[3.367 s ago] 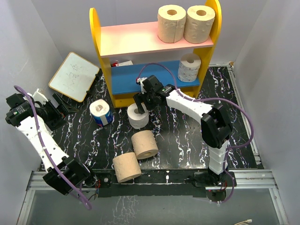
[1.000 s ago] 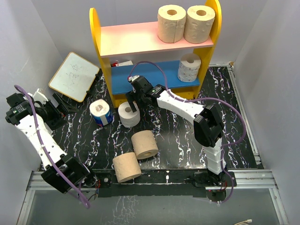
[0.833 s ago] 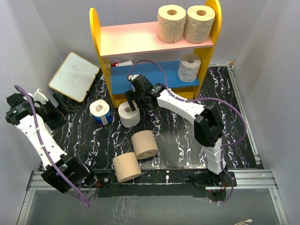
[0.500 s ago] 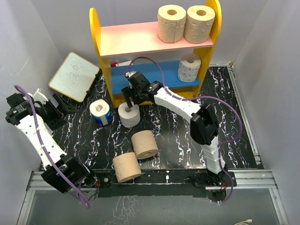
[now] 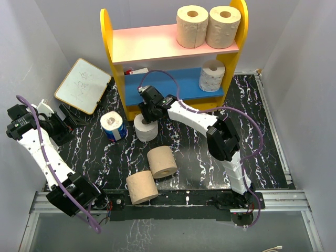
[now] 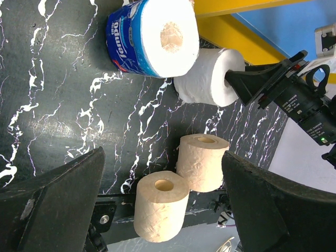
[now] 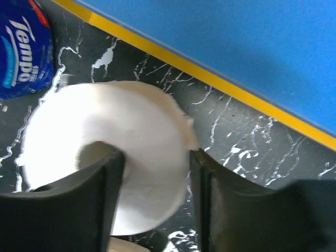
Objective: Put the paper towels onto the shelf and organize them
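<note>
"What was the right gripper point(image 5: 147, 113) up to when you looked?"

"It had a white roll point(image 5: 146, 129) pinched by the wall, with one finger down the core and the other pressed on the outside. The roll stood upright on the table point(image 5: 189, 157), just in front of the shelf point(image 5: 107, 31) and right beside the blue-wrapped roll point(image 5: 112, 126). I couldn't tell whether it had left the surface."

"And the left gripper point(image 6: 163, 155)?"

"It was out at the left edge with its jaws spread wide and nothing between them, well apart from every roll."

"Where were the other towels?"

"Two tan rolls point(image 5: 192, 26) stood touching at the right end of the pink board point(image 5: 147, 44). A second white roll point(image 5: 212, 75) sat at the right end of the blue board point(image 5: 189, 84). Another tan pair point(image 5: 161, 161) was on the table nearer the arm bases, one against the other. A whiteboard point(image 5: 83, 85) lay to the left of the shelf."
</note>
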